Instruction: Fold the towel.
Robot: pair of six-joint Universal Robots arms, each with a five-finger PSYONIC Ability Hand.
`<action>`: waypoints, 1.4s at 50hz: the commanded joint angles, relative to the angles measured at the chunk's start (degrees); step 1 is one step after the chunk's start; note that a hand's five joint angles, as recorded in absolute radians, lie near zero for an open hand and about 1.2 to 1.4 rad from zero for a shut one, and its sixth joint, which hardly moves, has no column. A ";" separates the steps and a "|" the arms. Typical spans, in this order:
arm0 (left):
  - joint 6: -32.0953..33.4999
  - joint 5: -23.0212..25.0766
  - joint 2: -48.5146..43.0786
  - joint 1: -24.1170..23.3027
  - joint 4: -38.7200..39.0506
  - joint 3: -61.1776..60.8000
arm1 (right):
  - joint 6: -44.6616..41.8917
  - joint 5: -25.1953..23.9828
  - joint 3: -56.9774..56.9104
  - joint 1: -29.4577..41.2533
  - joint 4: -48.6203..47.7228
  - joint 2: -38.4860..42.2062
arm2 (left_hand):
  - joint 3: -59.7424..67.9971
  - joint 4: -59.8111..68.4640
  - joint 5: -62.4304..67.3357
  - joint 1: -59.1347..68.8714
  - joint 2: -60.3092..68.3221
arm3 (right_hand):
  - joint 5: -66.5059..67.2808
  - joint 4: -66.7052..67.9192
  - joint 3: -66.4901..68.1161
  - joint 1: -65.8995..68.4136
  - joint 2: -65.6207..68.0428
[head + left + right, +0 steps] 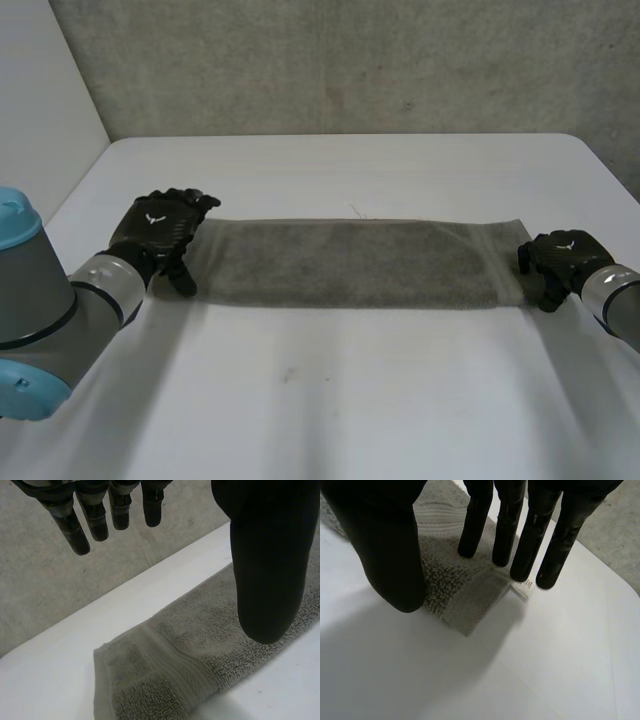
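- The left hand is released. In its wrist view the fingers hang straight, the thumb stands well apart from them, and nothing is caught between.
- It hovers over the left short end of the towel. No part of it rests on the cloth.
- The right hand is slack too. Its fingers are partly curled, with the tips down at the hem of the right short end and the thumb above the near corner. It grips nothing, and it may be just touching the cloth.
- The towel lies flat on the desk as a long grey strip, its long axis running straight from one hand to the other.
- Each hand sits at its own end, so neither is nearer, and the cloth lies inward from both.
- My judgement is that the next fold carries one short end along that axis to meet the other. That calls first for a pinch on the end hem, and neither hand has one yet.
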 commanded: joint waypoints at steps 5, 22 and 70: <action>-0.39 -0.06 0.12 0.11 0.15 -0.60 | -0.10 -3.18 -0.39 -1.47 -0.57 1.26 | 0.36 0.35 -1.47 0.31 0.52 | 20.96 20.62 20.62 15.12 20.65; -0.48 -0.06 1.00 0.02 0.23 -2.18 | -0.88 -2.47 -3.28 -11.20 0.40 -0.58 | 0.36 0.35 -1.47 0.31 0.52 | 44.95 44.61 44.62 39.12 44.65; -0.39 -0.15 2.23 0.29 3.14 -4.03 | 3.85 3.76 -23.34 38.72 7.87 6.29 | 0.36 0.35 -1.47 0.31 0.52 | -25.05 -25.39 -25.38 -30.88 -25.35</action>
